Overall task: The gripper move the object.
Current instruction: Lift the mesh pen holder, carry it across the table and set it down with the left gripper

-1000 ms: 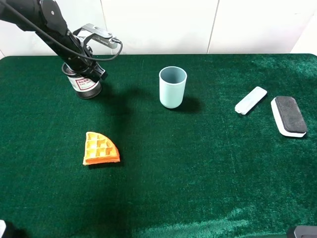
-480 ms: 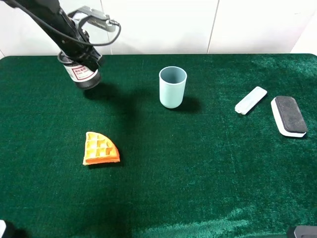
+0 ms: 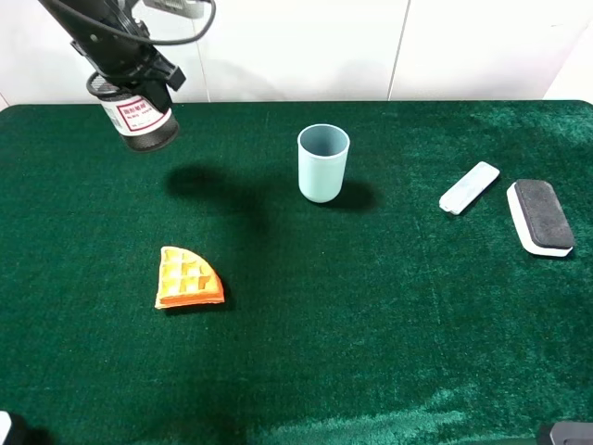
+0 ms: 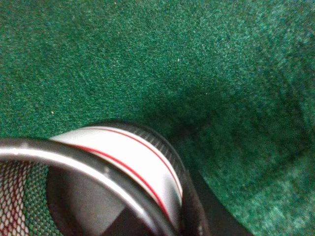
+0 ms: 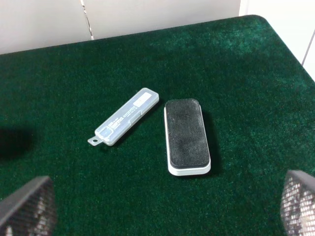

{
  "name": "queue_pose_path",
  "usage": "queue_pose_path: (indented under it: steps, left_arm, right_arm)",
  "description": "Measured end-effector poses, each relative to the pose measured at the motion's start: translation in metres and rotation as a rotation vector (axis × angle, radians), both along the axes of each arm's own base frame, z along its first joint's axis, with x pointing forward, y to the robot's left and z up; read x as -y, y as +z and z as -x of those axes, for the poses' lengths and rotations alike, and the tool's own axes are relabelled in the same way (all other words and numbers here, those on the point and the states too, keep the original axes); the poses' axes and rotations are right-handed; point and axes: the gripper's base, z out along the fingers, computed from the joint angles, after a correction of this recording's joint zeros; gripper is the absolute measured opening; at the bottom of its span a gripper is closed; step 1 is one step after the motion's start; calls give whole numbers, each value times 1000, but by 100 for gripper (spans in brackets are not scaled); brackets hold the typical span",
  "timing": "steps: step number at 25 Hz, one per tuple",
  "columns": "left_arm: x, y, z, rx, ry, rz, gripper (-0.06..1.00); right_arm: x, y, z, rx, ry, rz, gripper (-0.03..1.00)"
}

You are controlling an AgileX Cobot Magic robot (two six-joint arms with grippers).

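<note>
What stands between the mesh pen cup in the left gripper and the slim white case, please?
The light-blue plastic cup, upright on the green cloth, roughly midway between the pen cup and the white case. The exterior high view shows it.

Cups: you had two, one mesh pen cup (image 3: 137, 116) and one light-blue cup (image 3: 323, 163).
Waffle wedge (image 3: 188, 277): you had one.
Clear case (image 3: 469, 187): you had one.
Board eraser (image 3: 541, 216): you had one.

Wire-mesh object (image 3: 138, 118), matt plastic cup (image 3: 322, 169), velvety tablecloth (image 3: 380, 315)
</note>
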Motion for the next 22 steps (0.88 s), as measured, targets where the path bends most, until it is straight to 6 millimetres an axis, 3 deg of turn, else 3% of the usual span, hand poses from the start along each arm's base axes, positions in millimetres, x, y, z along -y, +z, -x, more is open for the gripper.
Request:
queue_pose_path:
  steps: [9, 15, 22]
  left_arm:
    - [26, 28, 9, 1, -25, -35, 11]
    - [59, 51, 15, 62, -88, -70, 11]
    - [94, 55, 32, 76, -126, -64, 11]
  right_arm:
    - [0, 0, 0, 0, 1, -2, 70]
    - [0, 0, 0, 0, 1, -2, 70]
    - [0, 0, 0, 0, 2, -2, 70]
